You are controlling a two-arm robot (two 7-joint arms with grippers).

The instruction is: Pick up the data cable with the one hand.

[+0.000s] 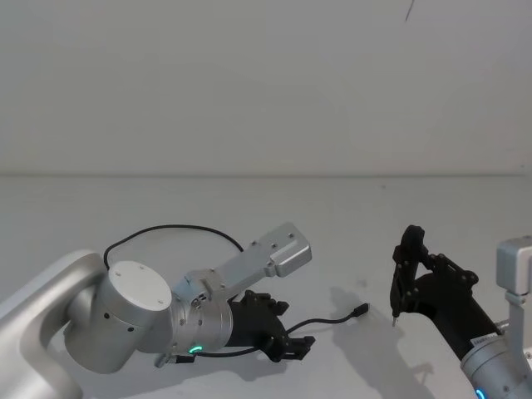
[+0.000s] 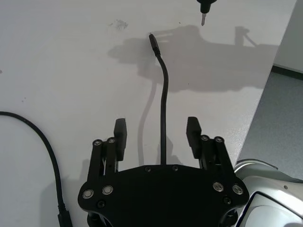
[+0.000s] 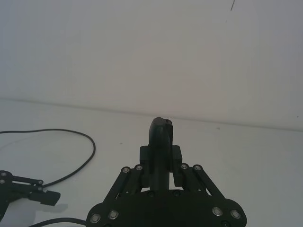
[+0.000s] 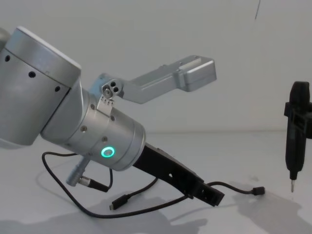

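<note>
Left gripper (image 1: 291,328) at lower centre of the head view, low over the worktop (image 1: 349,224), reaching toward the right. Stands wide open, fingers (image 2: 120,135) well apart, clamping nothing. Straddles the data cable (image 2: 164,94) instead. In the left wrist view, comes out from under the palm and runs straight up the middle of the gap, touching neither finger as far as can be seen. Long axis in line with the gripper's reach. Ends in a small plug (image 1: 359,310) right of centre in the head view, pointing away from the gripper, rightward and slightly up-frame. Bends gently just short of that plug.

Room next. Plenty of bare worktop above the cable in the head view, all the way to the far edge where the wall (image 1: 266,83) begins. Tighter on one side: in the left wrist view, worktop edge cutting diagonally down the right of the frame, grey floor (image 2: 279,123) beyond.

Right gripper (image 3: 161,155) at the lower right of the head view, closed around a slim black tool (image 4: 295,122). Upright, metal tip down, clear of the worktop, near the plug but apart from it.

More black cord (image 1: 166,227) arcing at left centre of the head view behind the left arm; same cable or another, cannot tell.
</note>
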